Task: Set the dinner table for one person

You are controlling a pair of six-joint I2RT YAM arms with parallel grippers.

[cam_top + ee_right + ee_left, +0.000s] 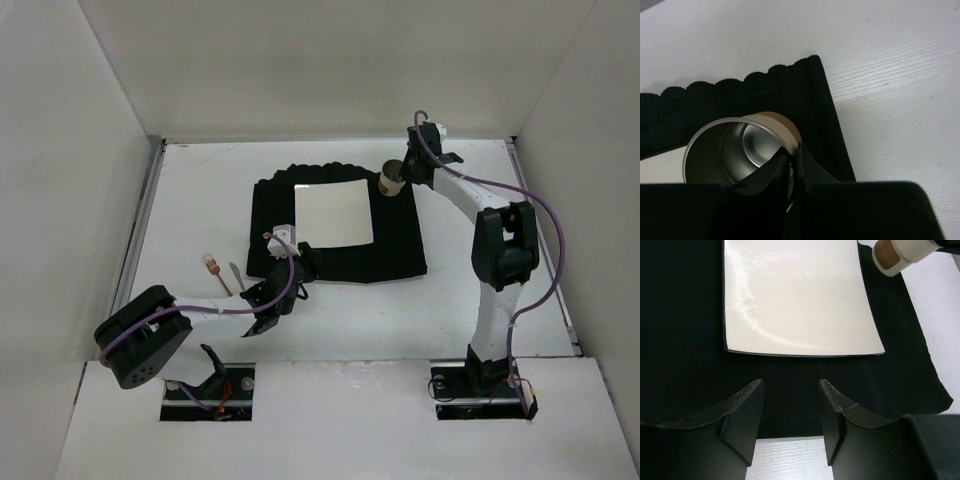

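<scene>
I see three plain white walls boxing in the workspace. The back wall [340,60] rises beyond the right gripper [402,176]. The left wall [60,180] stands well out to the left of the left gripper [300,258], and the right wall [595,170] stands to the right of the right gripper. Under both grippers lies the dinner table [200,180], matte white, with a faint grain showing beside the right gripper in its wrist view. A metal rail [140,220] edges the table left of the left gripper, and another rail [522,180] runs right of the right gripper. Nearer me than either gripper sits a white ledge [340,420]. The light is even and the shadows are soft.
</scene>
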